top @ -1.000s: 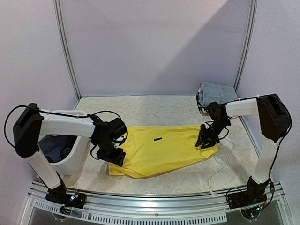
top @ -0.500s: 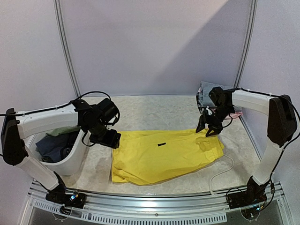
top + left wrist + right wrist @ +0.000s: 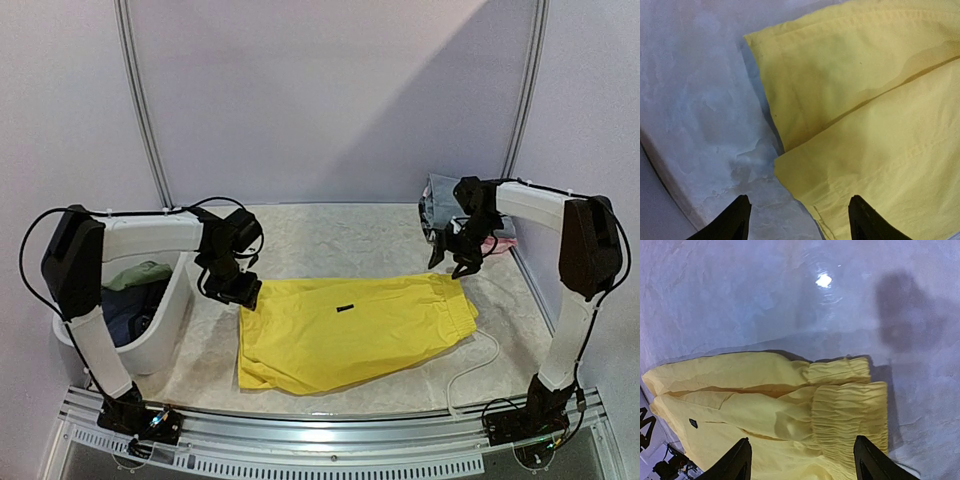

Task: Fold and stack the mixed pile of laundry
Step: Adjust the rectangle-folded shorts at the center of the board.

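Observation:
The bright yellow shorts (image 3: 350, 325) lie folded flat on the table, waistband to the right. My left gripper (image 3: 238, 290) hangs open and empty just above their far left corner; in the left wrist view (image 3: 796, 220) the leg hems (image 3: 865, 110) lie below the jaws. My right gripper (image 3: 455, 258) hangs open and empty above the table, just beyond the elastic waistband (image 3: 850, 405), which shows in the right wrist view (image 3: 800, 460). A folded grey garment (image 3: 458, 200) lies at the back right. Dark blue and olive-green items (image 3: 135, 295) sit in the white tub (image 3: 165, 335).
The white tub stands at the left table edge, close to my left arm. A white cable (image 3: 470, 375) curls on the table in front of the shorts' right end. Metal frame posts stand at the back corners.
Both grippers have let go of the shorts and risen away toward the back. The shorts now lie flatter and spread, folded over, with the waistband laid down at the right.

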